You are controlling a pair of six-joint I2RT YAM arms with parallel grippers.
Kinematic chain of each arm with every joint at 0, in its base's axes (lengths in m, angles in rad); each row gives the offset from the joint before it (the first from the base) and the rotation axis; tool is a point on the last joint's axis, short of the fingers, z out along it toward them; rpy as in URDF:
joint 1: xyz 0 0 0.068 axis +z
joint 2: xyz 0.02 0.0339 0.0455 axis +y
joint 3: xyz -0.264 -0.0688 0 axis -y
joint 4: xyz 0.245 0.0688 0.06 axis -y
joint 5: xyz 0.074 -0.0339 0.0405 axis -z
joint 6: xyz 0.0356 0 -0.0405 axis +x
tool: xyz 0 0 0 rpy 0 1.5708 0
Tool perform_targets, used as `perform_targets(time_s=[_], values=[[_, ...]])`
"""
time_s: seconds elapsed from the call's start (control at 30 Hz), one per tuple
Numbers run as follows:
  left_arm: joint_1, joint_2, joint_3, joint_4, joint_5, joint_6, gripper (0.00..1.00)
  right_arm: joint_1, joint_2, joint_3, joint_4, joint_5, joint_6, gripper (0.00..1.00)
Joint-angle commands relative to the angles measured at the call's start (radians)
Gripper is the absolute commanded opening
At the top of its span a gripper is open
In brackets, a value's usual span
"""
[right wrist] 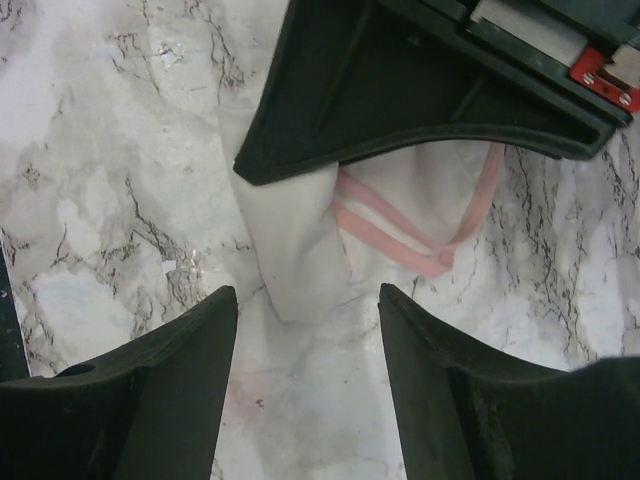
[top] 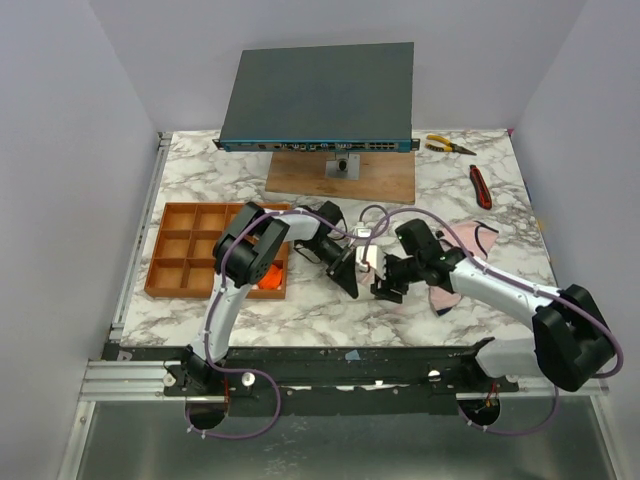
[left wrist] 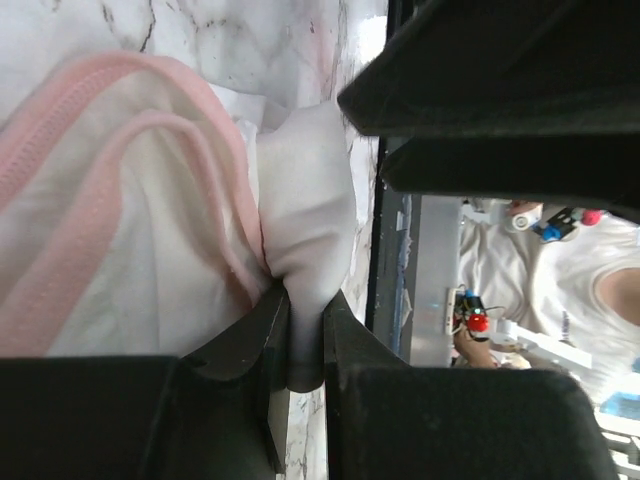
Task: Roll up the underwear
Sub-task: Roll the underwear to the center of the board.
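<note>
1. Much of the cream underwear [left wrist: 130, 260] hides under the left claw [left wrist: 305, 300].
2. Pink-banded, bunched; that claw pinches its fold.
3. The right claw [right wrist: 305, 292] gapes wide, seemingly just short of its edge.

White underwear [right wrist: 300, 240] with pink edging is seen on a marble table [right wrist: 120, 180].
Its top is covered by the left gripper [right wrist: 400, 90]; the right gripper [right wrist: 305, 300] is held spread apart at its lower fold.

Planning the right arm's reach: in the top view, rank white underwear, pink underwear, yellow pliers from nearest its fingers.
1. White underwear, just ahead of the right arm's fingers.
2. Pink underwear, beside the right arm.
3. Yellow pliers, far edge.
</note>
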Motion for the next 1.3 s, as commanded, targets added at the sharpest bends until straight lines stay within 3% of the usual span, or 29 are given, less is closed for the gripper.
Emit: perform_targets(time_s=[0.0, 0.5, 0.6, 0.77, 0.87, 1.0, 1.2, 1.27], values=[[0.008, 0.062, 0.020, -0.064, 0.017, 0.009, 0.00, 0.066, 0.027, -0.006, 0.044, 0.094, -0.028, 0.62], [0.024, 0.063, 0.006, -0.056, 0.051, -0.001, 0.00, 0.147, 0.119, -0.038, 0.139, 0.166, -0.030, 0.52], [0.025, 0.066, 0.009, -0.066, 0.061, 0.005, 0.00, 0.156, 0.145, -0.023, 0.135, 0.173, -0.033, 0.40], [0.028, 0.064, 0.008, -0.074, 0.075, 0.004, 0.01, 0.159, 0.181, 0.018, 0.095, 0.148, -0.019, 0.07], [0.041, 0.059, 0.001, -0.071, 0.088, -0.005, 0.10, 0.158, 0.201, 0.038, 0.063, 0.124, -0.002, 0.01], [0.059, 0.015, -0.024, -0.044, 0.071, -0.017, 0.30, 0.157, 0.250, 0.081, 0.003, 0.097, 0.040, 0.01], [0.095, -0.092, -0.082, 0.018, 0.013, -0.046, 0.70, 0.158, 0.276, 0.097, -0.029, 0.082, 0.079, 0.01], [0.116, -0.133, -0.116, 0.054, 0.000, -0.065, 0.79, 0.157, 0.279, 0.102, -0.037, 0.074, 0.091, 0.01]])
